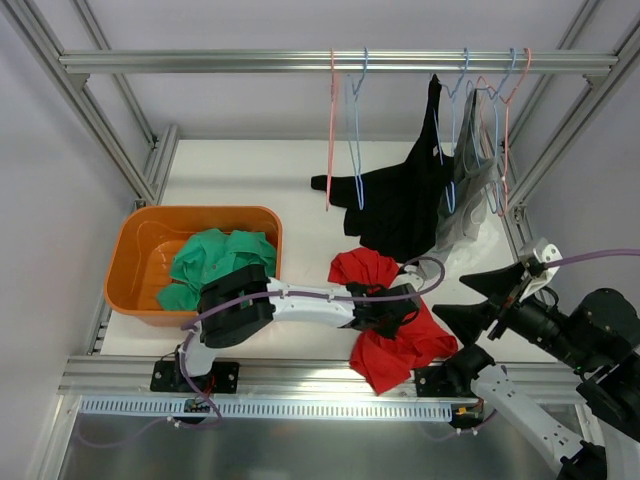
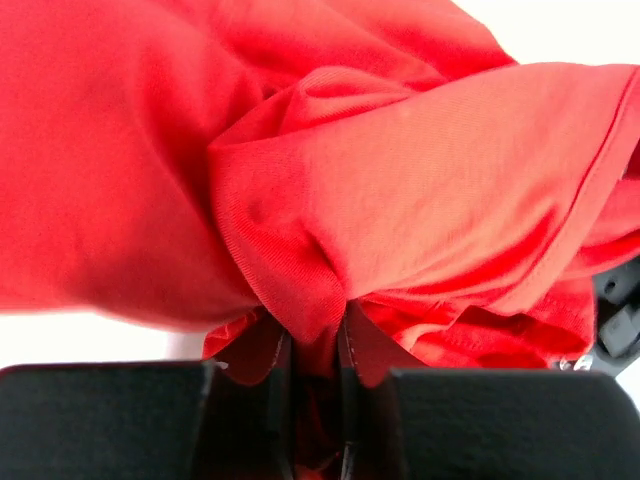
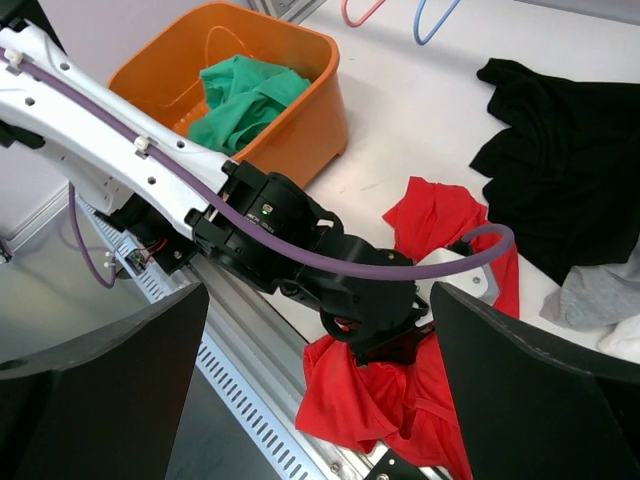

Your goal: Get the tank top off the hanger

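Observation:
The red tank top (image 1: pixel 400 345) lies crumpled on the white table near the front edge, off any hanger. My left gripper (image 1: pixel 400 308) is shut on a fold of it; in the left wrist view the red cloth (image 2: pixel 400 190) is pinched between the black jaws (image 2: pixel 318 350). The right wrist view shows the same grip (image 3: pixel 400 345) on the tank top (image 3: pixel 385 395). My right gripper (image 1: pixel 458 296) hangs open and empty above the table to the right of the tank top; its wide-apart fingers (image 3: pixel 100 390) frame the right wrist view.
Empty pink (image 1: pixel 332 130) and blue (image 1: pixel 355 130) hangers hang from the rail. A black garment (image 1: pixel 400 200) and a grey one (image 1: pixel 468 190) hang on hangers at the right. An orange bin (image 1: pixel 130 255) at the left holds green cloth (image 1: pixel 215 262).

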`<state>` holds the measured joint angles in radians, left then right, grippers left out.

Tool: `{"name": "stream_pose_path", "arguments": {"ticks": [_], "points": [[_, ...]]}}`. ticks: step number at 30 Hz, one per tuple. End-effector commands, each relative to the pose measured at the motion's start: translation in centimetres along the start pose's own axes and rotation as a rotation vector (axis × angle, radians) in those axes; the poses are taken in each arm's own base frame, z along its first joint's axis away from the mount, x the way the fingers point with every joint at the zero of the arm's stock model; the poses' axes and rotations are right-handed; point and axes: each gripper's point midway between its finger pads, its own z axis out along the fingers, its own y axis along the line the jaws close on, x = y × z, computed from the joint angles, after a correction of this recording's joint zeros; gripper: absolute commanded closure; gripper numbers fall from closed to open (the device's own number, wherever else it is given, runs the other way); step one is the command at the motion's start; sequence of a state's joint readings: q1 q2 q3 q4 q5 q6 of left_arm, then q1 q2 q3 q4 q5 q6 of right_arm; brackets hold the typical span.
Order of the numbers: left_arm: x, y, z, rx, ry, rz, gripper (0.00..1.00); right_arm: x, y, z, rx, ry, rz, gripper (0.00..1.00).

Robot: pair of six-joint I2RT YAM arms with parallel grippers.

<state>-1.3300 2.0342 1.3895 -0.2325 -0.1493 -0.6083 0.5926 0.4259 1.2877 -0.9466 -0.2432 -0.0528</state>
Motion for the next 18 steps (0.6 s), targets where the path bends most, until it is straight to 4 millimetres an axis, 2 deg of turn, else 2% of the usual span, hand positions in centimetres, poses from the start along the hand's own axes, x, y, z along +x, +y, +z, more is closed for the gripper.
{"name": "stream_pose_path", "arguments": {"ticks": [1, 3, 4, 5, 6, 7, 8, 9, 10, 12, 13, 15, 16, 17, 18], "points": [[5.3, 1.6, -2.4, -0.059, 0.104, -0.002, 1.00, -1.1, 1.6, -0.9, -0.080, -0.075, -0.008, 0.00], [4.3, 3.0, -5.0, -0.132, 0.022, -0.010, 1.00, -1.1, 1.8, -1.4, -0.085, -0.091, -0.013, 0.01], [3.1, 2.9, -7.6, -0.125, -0.041, -0.016, 1.00, -1.2, 1.8, -1.5, -0.087, -0.098, -0.015, 0.01], [2.9, 3.9, -9.1, -0.166, -0.061, -0.016, 1.00, -1.2, 1.9, -1.6, -0.088, -0.104, -0.017, 0.01], [1.6, 5.0, -10.6, -0.220, -0.131, -0.030, 1.00, -1.4, 1.9, -1.8, -0.090, -0.118, -0.021, 0.00], [0.0, 5.1, -13.4, -0.212, -0.202, -0.054, 1.00, -1.3, 1.8, -1.7, -0.089, -0.119, -0.021, 0.01], [-0.7, 5.7, -15.0, -0.235, -0.237, -0.068, 1.00, -1.3, 1.8, -1.8, -0.085, -0.123, -0.020, 0.00], [-1.2, 7.4, -16.8, -0.310, -0.278, -0.077, 1.00, -1.2, 1.8, -1.8, -0.085, -0.124, -0.020, 0.01], [-2.5, 7.7, -19.6, -0.299, -0.345, -0.109, 1.00, -1.2, 1.7, -1.8, -0.084, -0.125, -0.021, 0.01], [-3.0, 9.3, -22.5, -0.340, -0.391, -0.124, 1.00, -1.2, 1.6, -1.8, -0.080, -0.128, -0.024, 0.00], [-4.4, 9.9, -25.2, -0.343, -0.467, -0.157, 1.00, -1.3, 1.7, -1.8, -0.080, -0.129, -0.027, 0.00], [-5.2, 11.0, -27.8, -0.364, -0.521, -0.166, 1.00, -1.6, 1.7, -2.0, -0.075, -0.138, -0.034, 0.00], [-6.1, 11.9, -30.4, -0.388, -0.570, -0.179, 1.00, -1.8, 1.7, -2.1, -0.075, -0.144, -0.036, 0.01], [-6.4, 12.4, -31.6, -0.406, -0.587, -0.184, 1.00, -1.9, 1.7, -2.2, -0.074, -0.146, -0.039, 0.01], [-7.5, 12.5, -33.8, -0.399, -0.629, -0.204, 1.00, -2.3, 1.8, -2.4, -0.074, -0.155, -0.043, 0.00]]}}
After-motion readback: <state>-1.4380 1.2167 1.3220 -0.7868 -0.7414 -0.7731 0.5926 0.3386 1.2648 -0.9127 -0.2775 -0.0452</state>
